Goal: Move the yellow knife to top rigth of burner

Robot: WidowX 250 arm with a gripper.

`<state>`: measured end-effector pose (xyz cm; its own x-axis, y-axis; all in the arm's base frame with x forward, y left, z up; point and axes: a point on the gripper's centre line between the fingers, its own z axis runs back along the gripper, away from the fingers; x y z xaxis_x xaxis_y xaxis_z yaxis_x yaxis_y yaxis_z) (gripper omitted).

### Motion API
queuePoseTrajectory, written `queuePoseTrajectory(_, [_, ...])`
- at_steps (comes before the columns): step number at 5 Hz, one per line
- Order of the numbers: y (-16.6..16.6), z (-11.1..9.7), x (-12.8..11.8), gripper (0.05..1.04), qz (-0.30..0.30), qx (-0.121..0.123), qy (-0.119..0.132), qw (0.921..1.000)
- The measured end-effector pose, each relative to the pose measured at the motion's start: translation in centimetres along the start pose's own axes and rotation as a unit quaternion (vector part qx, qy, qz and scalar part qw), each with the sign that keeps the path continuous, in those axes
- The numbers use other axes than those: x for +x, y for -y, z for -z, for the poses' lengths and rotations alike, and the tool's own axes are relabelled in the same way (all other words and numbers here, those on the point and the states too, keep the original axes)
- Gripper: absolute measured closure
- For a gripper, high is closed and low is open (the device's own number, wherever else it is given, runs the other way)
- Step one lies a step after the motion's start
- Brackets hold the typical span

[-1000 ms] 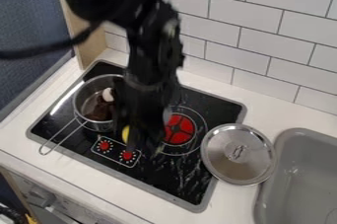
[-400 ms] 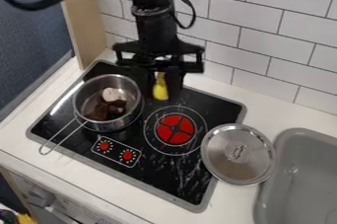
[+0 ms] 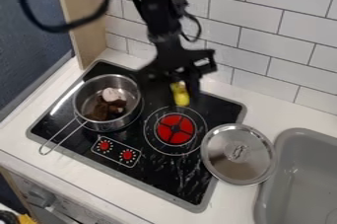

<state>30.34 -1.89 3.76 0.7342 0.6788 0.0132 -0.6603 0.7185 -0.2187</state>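
Camera view: the dark gripper (image 3: 179,81) blurs into the black cooktop (image 3: 164,178), so its finger edges are hard to pick out, and whatever blade the yellow knife (image 3: 180,93) has is hidden. The arm (image 3: 158,20) is cut off at the top, the grey sink (image 3: 282,138) at the right and bottom.

Over to the steel pot (image 3: 78,103), near the cooktop's left edge: brown lumps (image 3: 104,109) and one pale pinkish piece (image 3: 113,93) inside. The lid (image 3: 222,156) overlaps the cooktop's right edge and the counter (image 3: 266,115).

And here's the arm, slanting down toward the cooktop's back edge, the gripper pinching the yellow knife just behind the red burner (image 3: 175,129).
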Motion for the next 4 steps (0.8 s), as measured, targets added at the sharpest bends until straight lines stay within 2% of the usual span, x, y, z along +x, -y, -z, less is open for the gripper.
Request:
queuePoseTrajectory(1, [1.7, 2.2, -0.3, 0.656, -0.051, 0.011, 0.008, 0.9986])
queuePoseTrajectory(2, [3.5, 3.7, -0.3, 0.656, -0.076, 0.018, 0.014, 0.9968])
queuePoseTrajectory(3, [4.5, 5.3, 0.4, 0.656, -0.092, 0.039, 0.024, 0.9947])
queuePoseTrajectory(4, [5.0, 5.8, 1.1, 0.584, -0.099, 0.044, 0.030, 0.9936])
